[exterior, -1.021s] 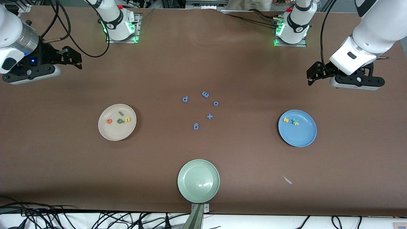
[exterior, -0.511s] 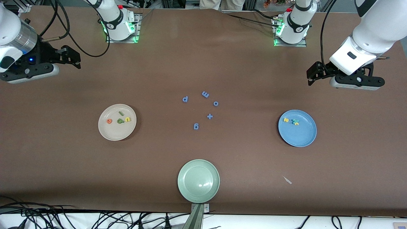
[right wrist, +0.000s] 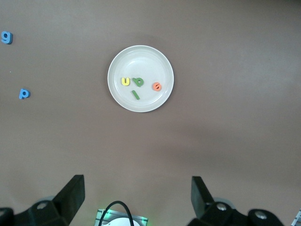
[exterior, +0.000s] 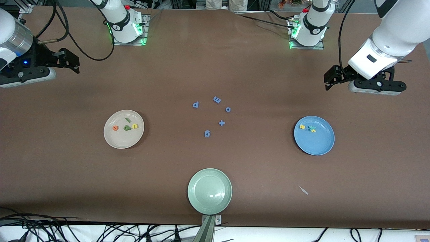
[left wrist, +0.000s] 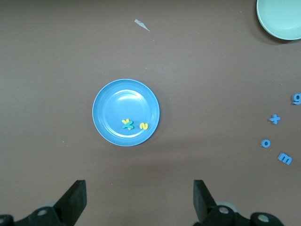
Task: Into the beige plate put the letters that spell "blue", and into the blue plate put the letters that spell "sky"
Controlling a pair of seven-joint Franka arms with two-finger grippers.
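Observation:
The beige plate point(exterior: 123, 139) point(right wrist: 141, 56) lies toward the right arm's end of the table. In it are the orange e point(exterior: 115, 127), dark green b point(exterior: 126, 127), yellow u point(exterior: 134, 126) and light green l point(exterior: 127, 119). The blue plate point(exterior: 315, 143) point(left wrist: 122, 101) lies toward the left arm's end. It holds the yellow s point(exterior: 302, 126) point(left wrist: 144, 126) and the teal y overlapping the yellow k point(exterior: 312, 128) point(left wrist: 127, 124). My left gripper point(exterior: 331, 79) point(left wrist: 139, 202) hangs open and empty over bare table. My right gripper point(exterior: 69, 60) point(right wrist: 138, 200) hangs open and empty over bare table at its own end.
A pale green plate point(exterior: 209, 201) sits nearest the front camera at mid-table. All-blue letters p point(exterior: 196, 104), m point(exterior: 217, 99), o point(exterior: 228, 109), x point(exterior: 221, 123) and g point(exterior: 207, 133) lie scattered between the plates. A small white scrap point(exterior: 303, 190) lies near the blue plate.
My right gripper has drifted outward toward its end of the table. The left arm, plates and letters have not moved.

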